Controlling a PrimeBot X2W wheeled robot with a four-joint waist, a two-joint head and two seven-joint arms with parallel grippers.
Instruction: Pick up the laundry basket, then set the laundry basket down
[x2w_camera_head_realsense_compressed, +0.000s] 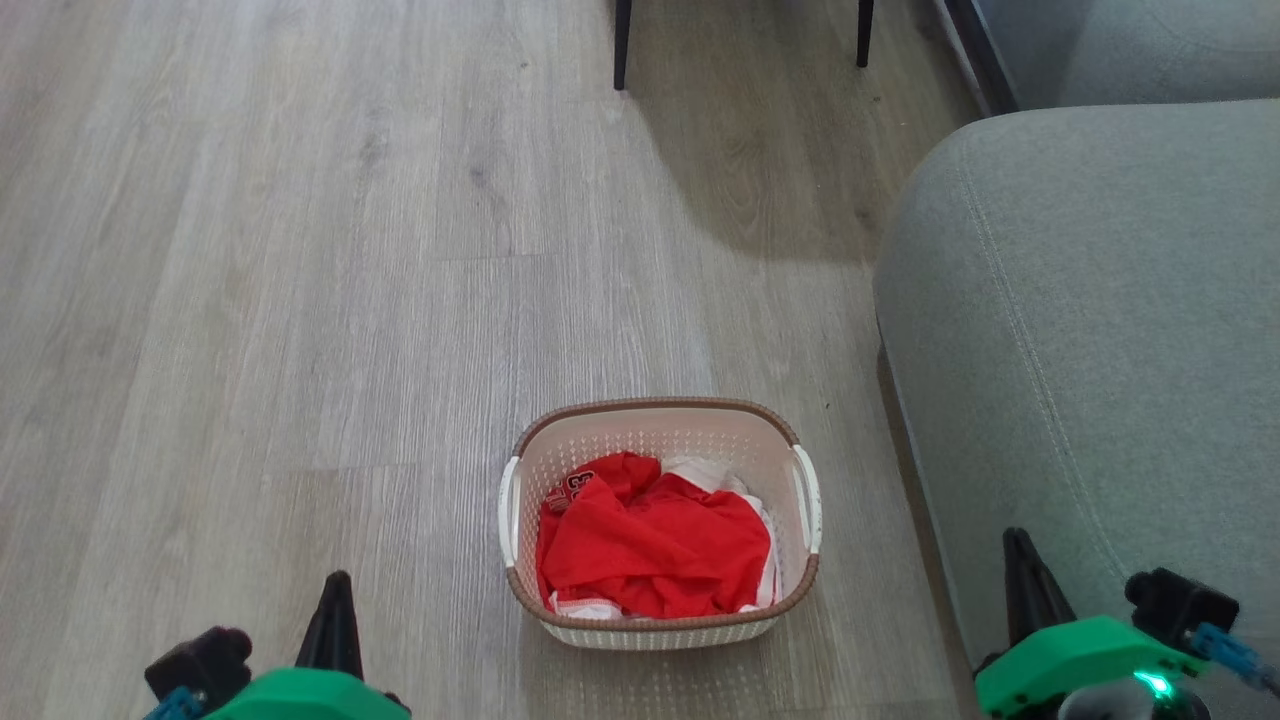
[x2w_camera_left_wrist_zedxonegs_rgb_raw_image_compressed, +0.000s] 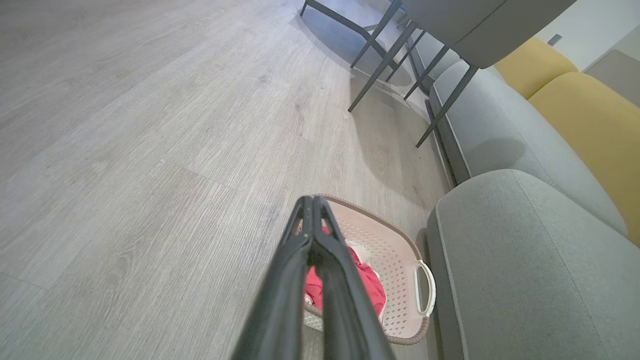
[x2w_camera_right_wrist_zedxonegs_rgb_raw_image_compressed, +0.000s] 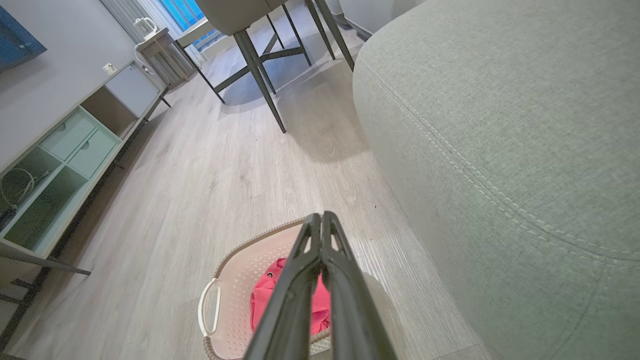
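Jaws: the left gripper (x2w_camera_head_realsense_compressed: 338, 585) has its two long dark fingers pressed together with nothing between them. The right gripper (x2w_camera_head_realsense_compressed: 1016, 545) is likewise closed and empty.
Left gripper place: at 7 o'clock in the head view, over bare floor and apart from the basket. Its green housing is cut off by the bottom edge.
Right gripper place: at 5 o'clock in the head view, in front of the sofa, with its housing partly cut off.
Basket: the small rounded-rectangular cream-white perforated plastic laundry basket with a brown woven-look rim (x2w_camera_head_realsense_compressed: 660, 405) stands upright on the pale grey wood-look plank floor (x2w_camera_head_realsense_compressed: 300, 300). It is at 6 o'clock in the head view, between the grippers and touched by neither.
Handles: two white side handles, at 9 and 3 o'clock on the rim.
Contents: a crumpled red fabric garment (x2w_camera_head_realsense_compressed: 650, 545) lies over a white cloth (x2w_camera_head_realsense_compressed: 703, 471) that peeks out at 1 o'clock. The print on the red is too small to read.
Sofa: a grey upholstered fabric sofa (x2w_camera_head_realsense_compressed: 1080, 350) is just beside the basket at 3 o'clock and runs out of frame.
Hidden: in each wrist view, that arm's closed fingers cover the middle of the basket, and the bottom edge cuts its near rim.
Cut off: two dark thin furniture legs (x2w_camera_head_realsense_compressed: 621, 45) at 12 o'clock, their tops out of frame.
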